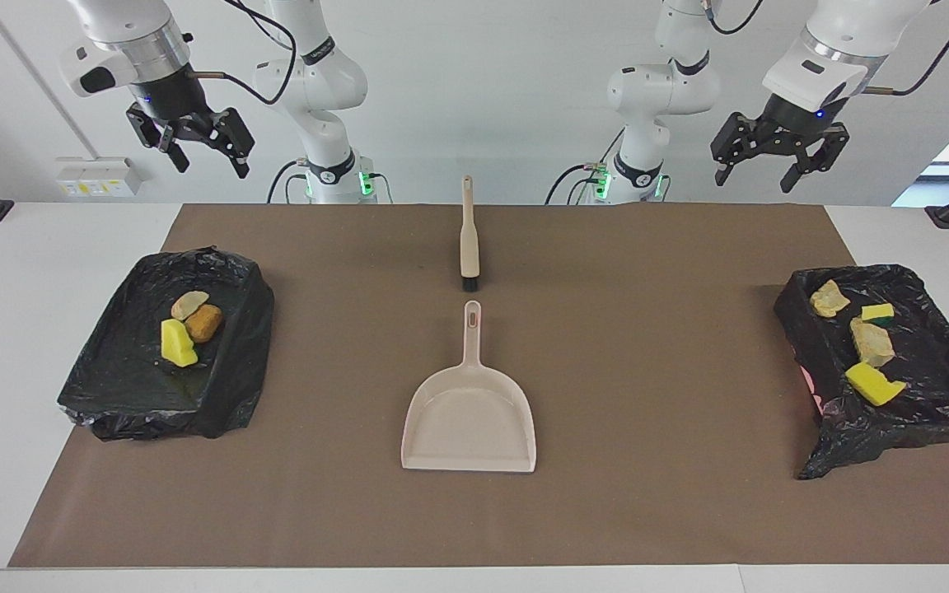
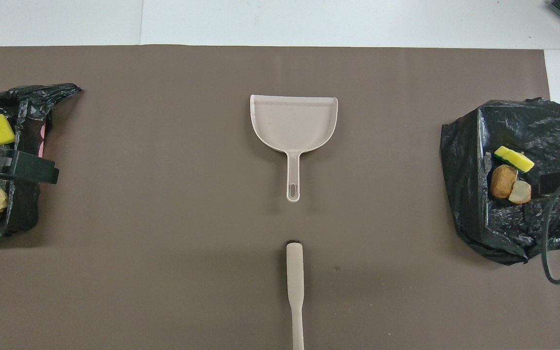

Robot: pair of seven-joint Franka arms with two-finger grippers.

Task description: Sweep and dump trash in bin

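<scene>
The trash lies in two black-bagged bins. The bin (image 1: 231,387) at the right arm's end holds a beige scrap (image 1: 189,304), an orange-brown scrap (image 1: 204,323) and a yellow one (image 1: 177,343). The bin (image 1: 845,436) at the left arm's end holds several scraps, among them a yellow piece (image 1: 874,383) and a beige piece (image 1: 871,343). A beige dustpan (image 1: 469,420) rests mid-mat, nothing in it, its handle toward the robots. The brush (image 1: 469,239) lies just nearer to the robots. My left gripper (image 1: 779,161) and right gripper (image 1: 194,150) hang high and open, holding nothing.
A brown mat (image 1: 647,346) covers most of the white table. In the overhead view the dustpan (image 2: 293,121) and brush (image 2: 295,287) sit in line at the middle, between the bins (image 2: 464,194) at the mat's two ends. A black cable (image 2: 550,262) dangles over the right arm's end.
</scene>
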